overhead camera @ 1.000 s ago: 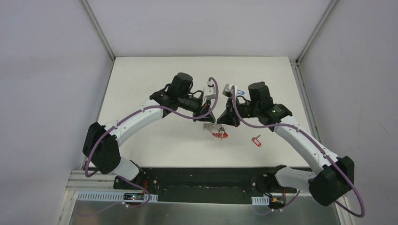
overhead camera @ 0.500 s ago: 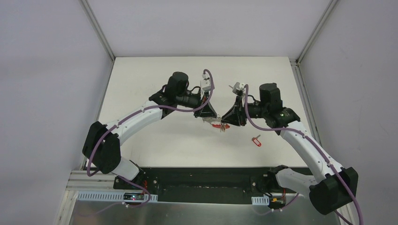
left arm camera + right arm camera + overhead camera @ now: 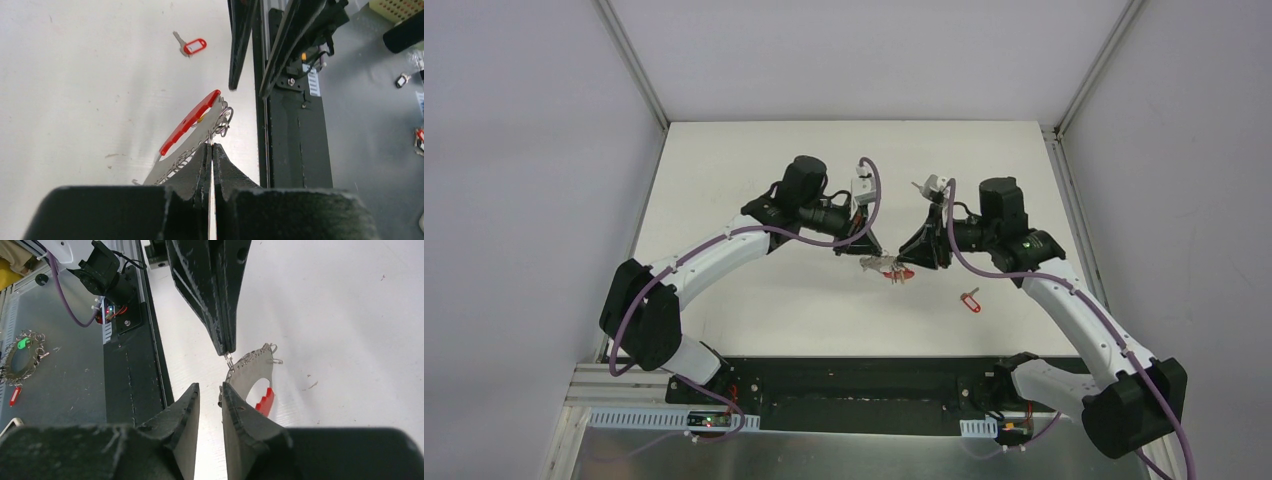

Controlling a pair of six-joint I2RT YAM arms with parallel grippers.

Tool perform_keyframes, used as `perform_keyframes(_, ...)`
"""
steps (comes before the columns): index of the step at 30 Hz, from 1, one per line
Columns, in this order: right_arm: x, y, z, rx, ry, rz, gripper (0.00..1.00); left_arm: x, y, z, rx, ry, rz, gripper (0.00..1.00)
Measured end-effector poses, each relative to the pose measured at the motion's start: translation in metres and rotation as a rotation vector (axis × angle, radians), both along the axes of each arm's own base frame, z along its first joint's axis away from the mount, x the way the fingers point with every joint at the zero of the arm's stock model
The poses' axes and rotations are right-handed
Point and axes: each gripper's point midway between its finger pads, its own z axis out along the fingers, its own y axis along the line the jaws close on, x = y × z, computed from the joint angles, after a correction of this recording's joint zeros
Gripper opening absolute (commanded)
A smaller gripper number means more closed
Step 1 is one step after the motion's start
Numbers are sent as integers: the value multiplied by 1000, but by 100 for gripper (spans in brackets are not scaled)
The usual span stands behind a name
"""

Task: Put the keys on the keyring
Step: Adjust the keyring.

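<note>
Keyring (image 3: 889,268) is held tilted over mid worktop (image 3: 754,300), left pincer (image 3: 211,147) clamped on its grey clip edge. Long axis points at right pincer (image 3: 210,387), fingers apart, just beside the far end. Loose red-tag key (image 3: 970,299) lies further right, nearer the right arm.

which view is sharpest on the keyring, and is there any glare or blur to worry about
Top external: even, soft light with faint shadows, but the keyring is tiny. Left wrist: keyring sharp, the left pincer a dark, soft-edged mass at the bottom, the table pale. Right wrist: the grey half is crisp, the right pincer looms close and slightly blurred, and the table is nearly washed out white.
</note>
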Motion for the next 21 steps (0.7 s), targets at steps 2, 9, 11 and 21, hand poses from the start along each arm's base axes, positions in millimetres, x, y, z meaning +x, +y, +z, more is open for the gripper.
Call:
perform_keyframes(2,1,-1,4,1,-8,-4,27,-4,5,-8,33,-14,-24,0)
perform_keyframes(9,2,0,10,9,-27,-1,28,-19,21,-6,137,-135,-141,0)
perform_keyframes(11,1,1,12,18,-28,9,29,-25,24,-2,137,-170,-168,0)
perform_keyframes(21,-12,9,21,94,14,100,26,-44,25,29,39,-190,-224,0)
